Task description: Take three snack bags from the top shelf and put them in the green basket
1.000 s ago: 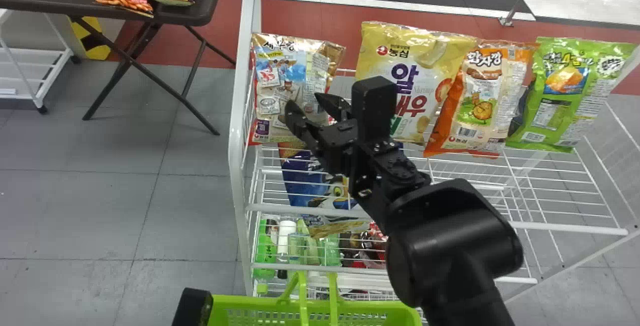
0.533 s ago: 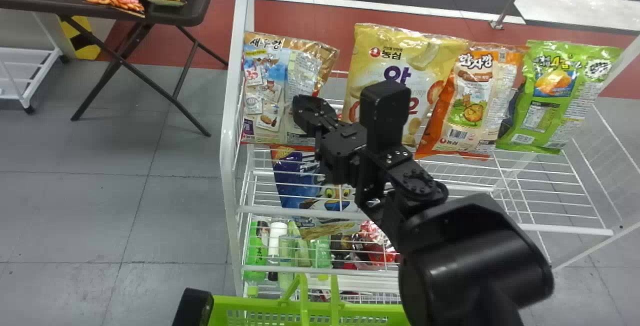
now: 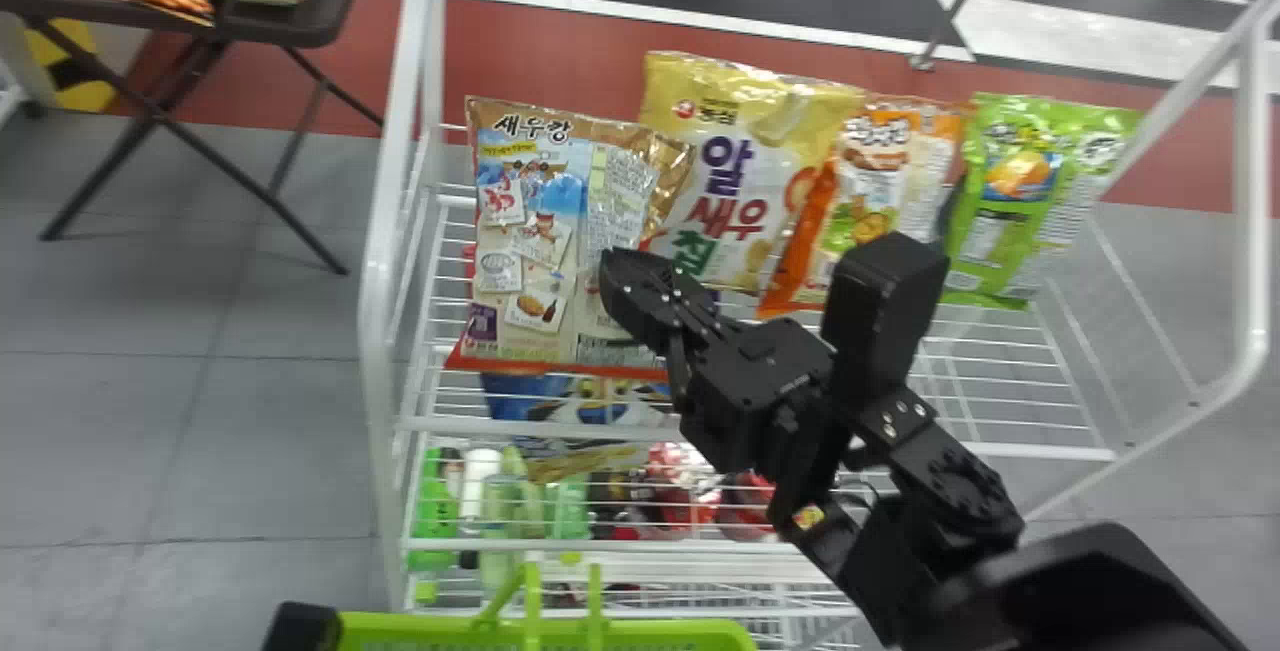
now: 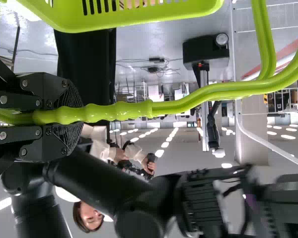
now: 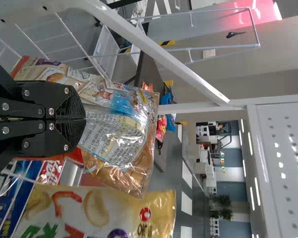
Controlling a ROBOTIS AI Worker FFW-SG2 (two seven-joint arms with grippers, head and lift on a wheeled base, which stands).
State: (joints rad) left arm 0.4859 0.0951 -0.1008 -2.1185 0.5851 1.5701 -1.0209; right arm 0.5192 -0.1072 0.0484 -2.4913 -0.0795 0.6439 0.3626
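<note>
In the head view my right gripper (image 3: 628, 281) is shut on the right part of the brown-and-blue snack bag (image 3: 530, 231), which stands upright and slightly forward of the other bags. The right wrist view shows the gripper (image 5: 83, 119) with its fingers together on the same bag (image 5: 121, 134). Yellow (image 3: 735, 181), orange (image 3: 865, 191) and green (image 3: 1020, 196) snack bags stand to its right on the top shelf (image 3: 1010, 361). At the bottom edge is the green basket (image 3: 600, 636), beside the left gripper's black housing (image 3: 300, 626). My left gripper (image 4: 72, 116) holds the basket's handle (image 4: 119, 110).
The white rack post (image 3: 385, 281) rises just left of the held bag. Lower shelves carry a blue bag (image 3: 530, 396), bottles (image 3: 480, 491) and red packs (image 3: 670, 491). A dark table (image 3: 290, 26) with several snack bags stands at the far left.
The right gripper has closed on the brown-and-blue bag and brought it forward, toward the basket side. The head view has shifted, so the rack now appears farther left.
</note>
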